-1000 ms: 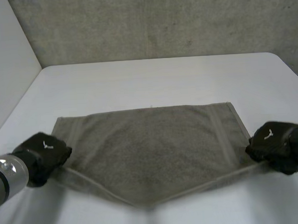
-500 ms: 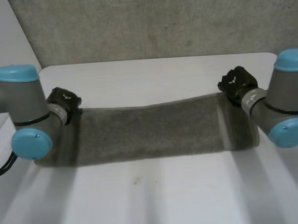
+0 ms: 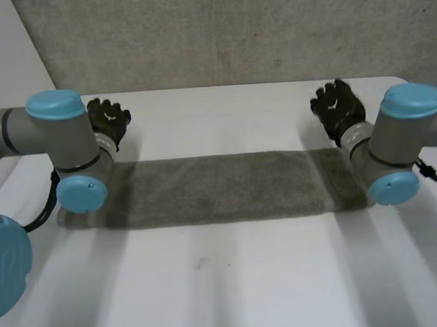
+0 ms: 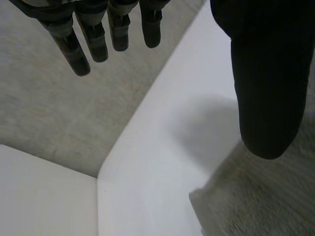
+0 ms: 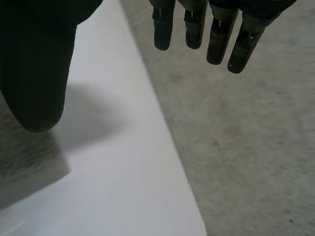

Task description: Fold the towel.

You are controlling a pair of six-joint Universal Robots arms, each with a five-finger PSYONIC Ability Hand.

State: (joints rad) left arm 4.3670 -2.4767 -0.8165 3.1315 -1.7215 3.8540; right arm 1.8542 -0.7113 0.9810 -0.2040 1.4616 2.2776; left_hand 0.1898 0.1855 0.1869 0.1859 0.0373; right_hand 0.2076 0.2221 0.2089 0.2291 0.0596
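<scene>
The grey-green towel (image 3: 220, 187) lies folded into a long narrow band across the middle of the white table (image 3: 232, 280). My left hand (image 3: 108, 118) is raised just beyond the towel's far left corner, its fingers (image 4: 93, 39) straight and apart from the thumb, holding nothing. A corner of the towel (image 4: 256, 196) shows below that thumb. My right hand (image 3: 338, 107) hangs beyond the far right corner, fingers (image 5: 216, 34) straight and empty. The towel's corner (image 5: 24, 162) lies under its thumb.
A rough concrete wall (image 3: 233, 31) rises behind the table's far edge. A pale side wall (image 3: 9, 79) stands at the left. Both arms (image 3: 63, 142) reach over the towel's ends, the right arm (image 3: 400, 139) covering part of the right end.
Both hands carried the towel's near edge away to its far edge, folding it in half. They have since let go, opened, and lifted a little beyond the far corners.
</scene>
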